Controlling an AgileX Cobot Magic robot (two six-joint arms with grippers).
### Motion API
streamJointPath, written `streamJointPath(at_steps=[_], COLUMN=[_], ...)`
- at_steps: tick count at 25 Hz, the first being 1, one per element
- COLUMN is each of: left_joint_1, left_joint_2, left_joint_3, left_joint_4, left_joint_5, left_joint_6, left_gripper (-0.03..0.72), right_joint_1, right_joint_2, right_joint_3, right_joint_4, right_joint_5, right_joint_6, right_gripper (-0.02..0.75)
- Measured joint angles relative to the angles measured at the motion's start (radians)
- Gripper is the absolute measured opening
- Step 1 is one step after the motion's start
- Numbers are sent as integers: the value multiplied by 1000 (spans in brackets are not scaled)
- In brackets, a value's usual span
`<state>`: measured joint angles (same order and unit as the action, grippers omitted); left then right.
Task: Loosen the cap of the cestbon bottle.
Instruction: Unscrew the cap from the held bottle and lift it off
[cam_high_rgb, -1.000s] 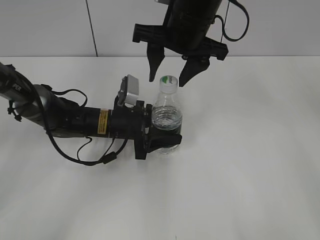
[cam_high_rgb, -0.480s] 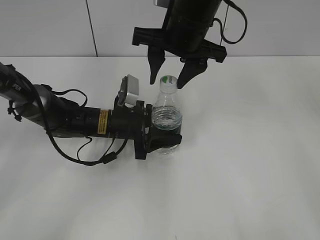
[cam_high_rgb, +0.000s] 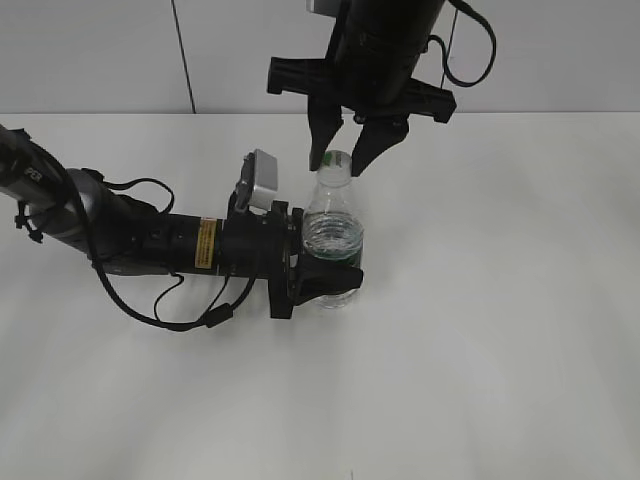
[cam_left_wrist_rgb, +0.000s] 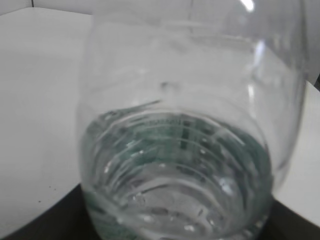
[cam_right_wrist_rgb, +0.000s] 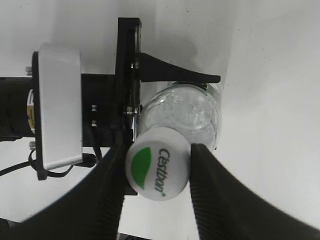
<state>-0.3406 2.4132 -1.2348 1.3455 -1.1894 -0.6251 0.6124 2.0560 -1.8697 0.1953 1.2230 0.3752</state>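
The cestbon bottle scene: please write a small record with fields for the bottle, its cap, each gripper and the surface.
bottle: cestbon bottle, clear, upright, partly filled with water
cap: white cap with green mark, on the bottle
left gripper: left gripper holds the bottle's lower body from the side
right gripper: right gripper above, one of its fingers on each side of the cap, at its rim
surface: white table

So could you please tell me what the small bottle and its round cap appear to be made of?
The small ribbed clear bottle looks like thin glossy transparent plastic: water and table show through it. The round white cap with a green mark seems opaque smooth plastic, printed on top.
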Motion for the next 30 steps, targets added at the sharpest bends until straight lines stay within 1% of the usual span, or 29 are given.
streamJointPath(at_steps=[5, 15, 23, 30], left_joint_1=[0, 0, 0, 0], left_joint_2=[0, -1, -3, -3], left_joint_3=[0, 0, -2, -3], left_joint_4=[0, 8, 18, 22], left_joint_5=[0, 2, 5, 5], left_joint_6=[0, 0, 0, 0], left_gripper=[418, 418, 418, 417], right_joint_1=[0, 0, 0, 0], right_joint_2=[0, 0, 0, 0], right_joint_3=[0, 0, -2, -3], right_joint_4=[0, 3, -12, -13], right_joint_5=[0, 0, 0, 0], right_joint_6=[-54, -353, -544, -790], right_gripper=[300, 298, 297, 293])
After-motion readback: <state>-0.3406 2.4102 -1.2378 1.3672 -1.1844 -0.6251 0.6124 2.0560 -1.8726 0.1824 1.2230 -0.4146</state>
